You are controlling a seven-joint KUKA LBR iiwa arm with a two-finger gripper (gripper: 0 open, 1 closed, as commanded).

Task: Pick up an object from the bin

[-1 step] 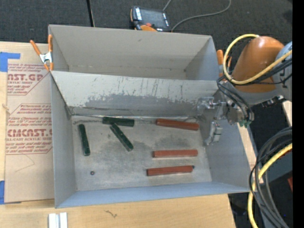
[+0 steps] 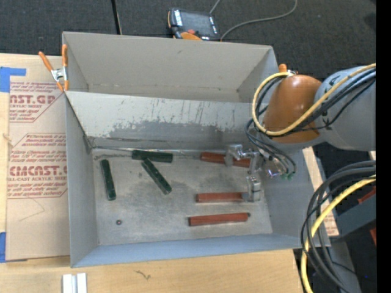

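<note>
- While the hand (image 2: 244, 174) hangs with fingers apart, nothing lies between them.
- Risk: closing could shove the top red bar (image 2: 212, 157) and middle red bar (image 2: 219, 197) aside, gripping neither.

Scuffed matt grey metal bin (image 2: 82, 194), matt red-brown bars (image 2: 219, 219), dull green sticks (image 2: 109, 179), glossy orange wrist cover (image 2: 293, 105)

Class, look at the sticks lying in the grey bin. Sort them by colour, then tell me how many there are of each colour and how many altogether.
Dark green sticks: 3
Red-brown sticks: 3
Total: 6
</note>
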